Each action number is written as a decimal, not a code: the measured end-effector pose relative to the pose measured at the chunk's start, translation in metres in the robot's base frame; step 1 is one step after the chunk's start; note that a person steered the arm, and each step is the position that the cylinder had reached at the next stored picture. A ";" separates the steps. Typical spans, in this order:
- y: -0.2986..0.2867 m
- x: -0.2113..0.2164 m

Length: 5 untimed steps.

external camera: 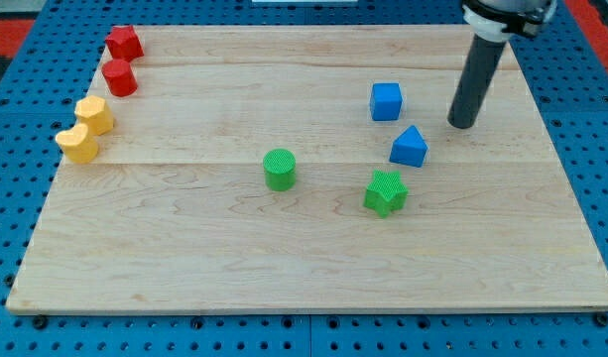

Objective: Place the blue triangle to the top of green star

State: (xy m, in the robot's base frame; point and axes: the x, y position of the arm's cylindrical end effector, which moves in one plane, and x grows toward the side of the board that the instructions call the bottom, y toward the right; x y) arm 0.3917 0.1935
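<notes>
The blue triangle (409, 147) sits on the wooden board right of centre. The green star (386, 192) lies just below it and slightly to the left, a small gap between them. My tip (462, 124) rests on the board up and to the right of the blue triangle, apart from it. A blue cube (386, 101) stands above the triangle, to the left of my tip.
A green cylinder (280, 170) stands near the board's centre. At the upper left are a red star-like block (124, 43), a red cylinder (119, 77) and two yellow blocks (94, 115) (78, 145). The wooden board (184, 258) lies on a blue pegboard.
</notes>
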 end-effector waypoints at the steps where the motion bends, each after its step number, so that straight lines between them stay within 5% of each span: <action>1: 0.000 0.022; 5: -0.055 0.018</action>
